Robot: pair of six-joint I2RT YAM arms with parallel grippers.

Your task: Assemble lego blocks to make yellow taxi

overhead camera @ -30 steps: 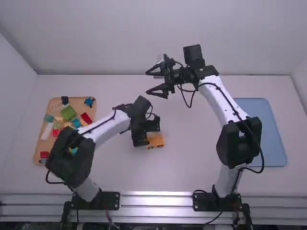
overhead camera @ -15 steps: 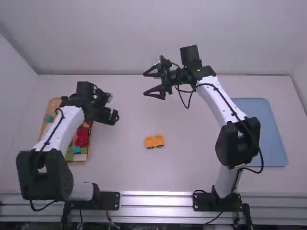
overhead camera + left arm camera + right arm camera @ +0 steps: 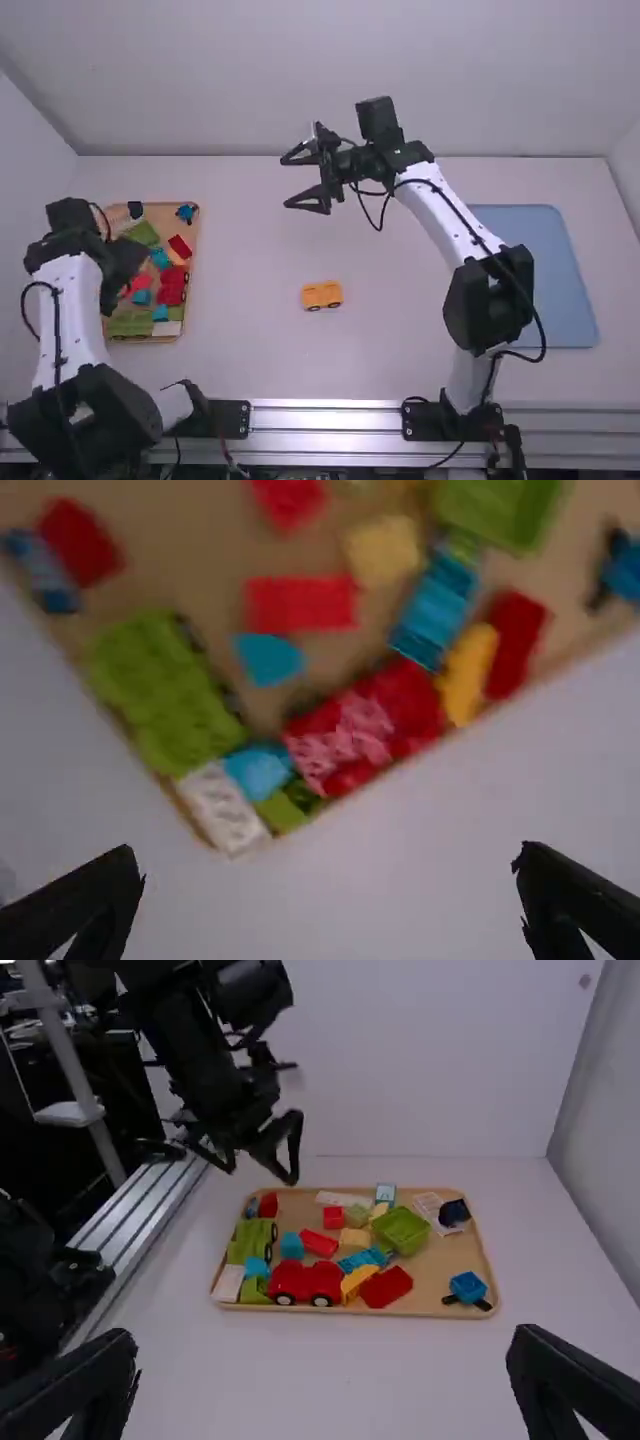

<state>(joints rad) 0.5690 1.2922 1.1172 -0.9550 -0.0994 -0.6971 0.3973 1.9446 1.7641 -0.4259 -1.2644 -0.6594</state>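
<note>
My left gripper (image 3: 125, 275) is over the left part of the block tray in the high view. In its own wrist view the left gripper (image 3: 330, 895) stands open, its fingers wide apart above the tray's blocks. A yellow-orange wheeled base (image 3: 322, 295) rests by itself on the middle of the table. The right gripper (image 3: 290, 180) hangs at the far middle of the table, open; its wrist view shows the right gripper (image 3: 322, 1370) holding nothing. Among the tray's blocks are a yellow block (image 3: 355, 1241) and an orange curved piece (image 3: 358, 1282).
The wooden tray (image 3: 195, 225) at the left holds several loose pieces, including a red wheeled car (image 3: 306, 1282), a green wheeled base (image 3: 160, 690) and a blue piece (image 3: 467, 1287). A blue tray (image 3: 545, 270) lies at the right.
The left arm has swung left from beside the yellow-orange base, which stays on the table, to the block tray. My right gripper has shifted slightly left.
</note>
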